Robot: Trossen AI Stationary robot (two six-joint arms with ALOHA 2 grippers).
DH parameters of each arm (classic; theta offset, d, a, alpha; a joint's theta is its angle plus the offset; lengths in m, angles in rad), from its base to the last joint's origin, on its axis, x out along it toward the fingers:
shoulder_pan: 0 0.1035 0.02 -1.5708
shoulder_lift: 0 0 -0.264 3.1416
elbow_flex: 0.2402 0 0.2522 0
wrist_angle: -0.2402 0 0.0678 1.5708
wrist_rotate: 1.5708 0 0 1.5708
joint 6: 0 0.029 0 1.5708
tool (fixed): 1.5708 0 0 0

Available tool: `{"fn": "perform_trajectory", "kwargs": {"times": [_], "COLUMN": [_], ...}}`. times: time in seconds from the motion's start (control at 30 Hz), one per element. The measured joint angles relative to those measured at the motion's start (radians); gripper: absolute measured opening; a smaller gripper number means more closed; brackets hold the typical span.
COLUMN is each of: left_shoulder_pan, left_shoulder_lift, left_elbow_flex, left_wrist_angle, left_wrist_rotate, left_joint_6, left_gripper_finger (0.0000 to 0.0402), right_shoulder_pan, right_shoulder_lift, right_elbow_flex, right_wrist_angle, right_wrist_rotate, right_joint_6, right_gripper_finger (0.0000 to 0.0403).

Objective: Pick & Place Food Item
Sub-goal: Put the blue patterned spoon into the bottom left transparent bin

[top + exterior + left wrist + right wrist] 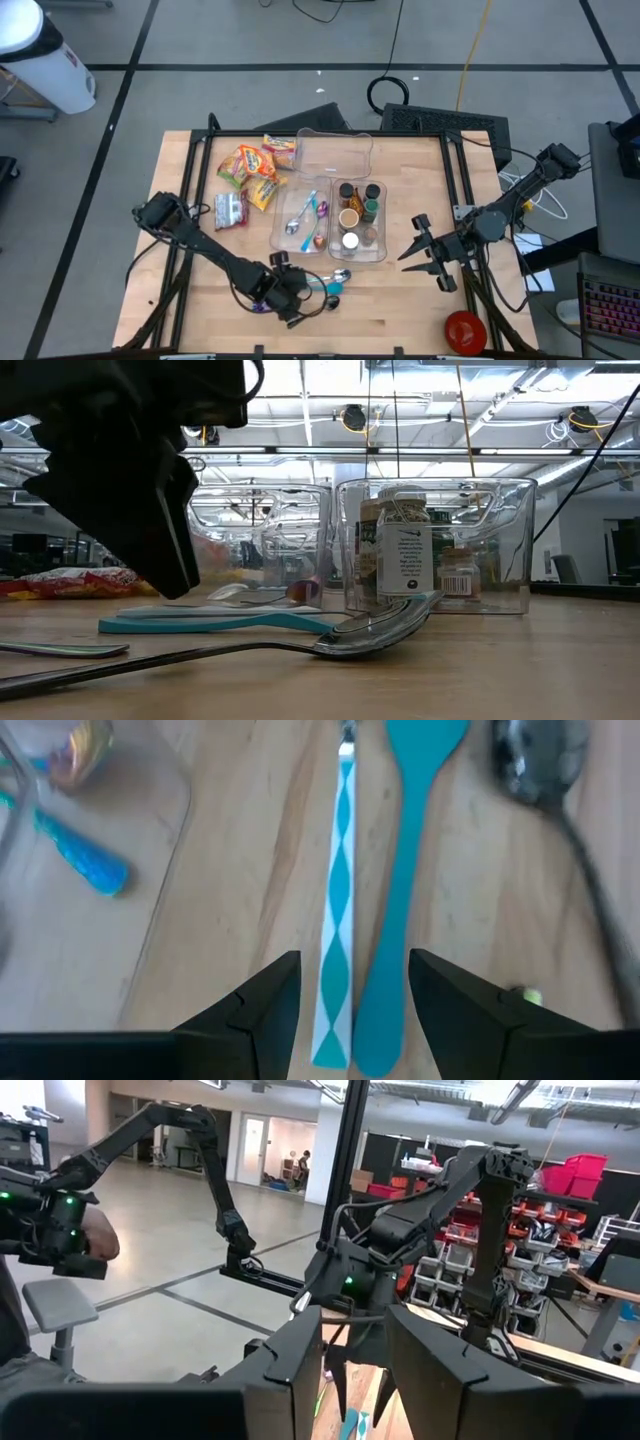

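Observation:
Several snack packets (250, 165) lie flat on the table's far left part, with a dark packet (230, 208) beside them. My left gripper (355, 975) is at the table's near edge, open and pointing steeply down. Between its fingers show the free ends of a teal spoon handle (400, 900) and a teal-and-white patterned handle (340, 890), both lying flat on the wood; I see no touch. A metal spoon (535, 765) lies beside them. My right gripper (415, 250) waits open, raised over the table's right side.
Three clear bins stand mid-table: one empty (335, 150) at the far side, one with spoons (305, 215), one with small jars (360, 220). A red round object (465, 330) sits at the near right corner. In the right wrist view, a person sits beyond the table.

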Motion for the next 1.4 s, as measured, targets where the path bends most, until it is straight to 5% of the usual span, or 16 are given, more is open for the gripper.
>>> {"fn": "perform_trajectory", "kwargs": {"times": [0.77,1.07,1.4], "left_shoulder_pan": [0.004,0.003,0.018], "left_shoulder_lift": [-0.004,-0.002,0.000], "left_elbow_flex": [-0.072,-0.074,-0.074], "left_wrist_angle": [0.028,0.126,0.126], "left_wrist_rotate": [0.033,0.179,0.122], "left_joint_6": [-0.095,-0.022,-0.026], "left_gripper_finger": [0.0195,0.0195,0.0195], "right_shoulder_pan": [0.000,0.000,0.000], "right_shoulder_lift": [0.000,0.000,0.000], "right_elbow_flex": [0.000,0.000,0.000], "right_wrist_angle": [-0.001,0.000,0.000], "right_wrist_rotate": [0.000,0.000,0.000], "right_joint_6": [0.004,0.004,0.004], "right_gripper_finger": [0.0105,0.0105,0.0105]}}
